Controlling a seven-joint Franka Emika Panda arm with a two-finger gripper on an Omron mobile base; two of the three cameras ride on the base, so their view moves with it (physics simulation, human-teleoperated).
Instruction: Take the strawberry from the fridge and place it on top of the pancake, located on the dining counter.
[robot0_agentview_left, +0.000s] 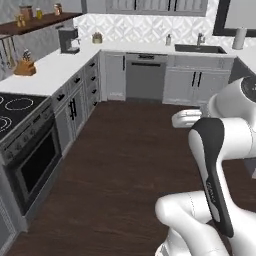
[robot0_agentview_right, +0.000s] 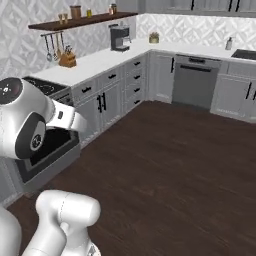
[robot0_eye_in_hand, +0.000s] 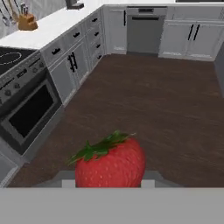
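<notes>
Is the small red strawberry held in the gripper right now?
Held: in the hand view the red strawberry, green leaves up, sits between the gripper tips above the dark wood floor.

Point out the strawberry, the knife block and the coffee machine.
strawberry (robot0_eye_in_hand: 111, 166): hand view, middle of its red body.
knife block (robot0_agentview_left: 24, 67): left base view, wooden body.
coffee machine (robot0_agentview_right: 119, 38): right base view, dark front.

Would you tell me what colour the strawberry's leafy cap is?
Green, above the bright red strawberry; it shows best in the hand view.

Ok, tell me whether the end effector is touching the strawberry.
Touching. The hand view shows the strawberry wedged between the end effector fingertips, with no visible gap on either side.
</notes>
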